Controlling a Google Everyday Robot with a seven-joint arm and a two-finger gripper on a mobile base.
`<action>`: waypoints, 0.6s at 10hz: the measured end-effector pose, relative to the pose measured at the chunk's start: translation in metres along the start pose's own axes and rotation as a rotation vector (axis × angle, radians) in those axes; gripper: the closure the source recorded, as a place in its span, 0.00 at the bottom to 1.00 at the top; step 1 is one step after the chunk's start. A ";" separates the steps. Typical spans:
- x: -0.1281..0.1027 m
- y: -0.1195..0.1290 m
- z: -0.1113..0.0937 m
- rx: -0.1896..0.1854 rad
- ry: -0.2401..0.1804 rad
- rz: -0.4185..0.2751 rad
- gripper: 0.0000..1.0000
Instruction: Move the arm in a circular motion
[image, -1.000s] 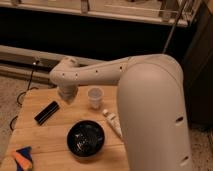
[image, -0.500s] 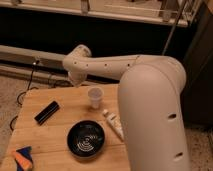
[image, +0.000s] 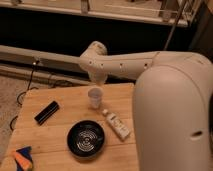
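The arm (image: 170, 85) is very large, smooth and off-white, with small dark holes along its links. It fills the right side of the view and reaches left to a rounded wrist (image: 94, 54) above the table's far edge. The gripper (image: 99, 79) is the small tip hanging down from the wrist. It is just above and behind a small white cup (image: 95, 97) and touches nothing on the table.
A wooden table (image: 55, 135) holds a black rectangular box (image: 47, 112) at the left, a black bowl (image: 86, 139) at the front, and a small white bottle (image: 116, 125) lying by the arm. A blue and orange sponge (image: 21, 158) sits at the front left corner. Dark shelving runs behind.
The wrist has risen from low over the table's left part and swung to the right, now above the cup. The things on the table have not moved.
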 end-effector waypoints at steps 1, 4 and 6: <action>0.041 -0.003 -0.004 0.010 0.039 0.051 1.00; 0.118 0.040 -0.017 -0.045 0.093 0.089 1.00; 0.129 0.101 -0.030 -0.144 0.066 0.026 1.00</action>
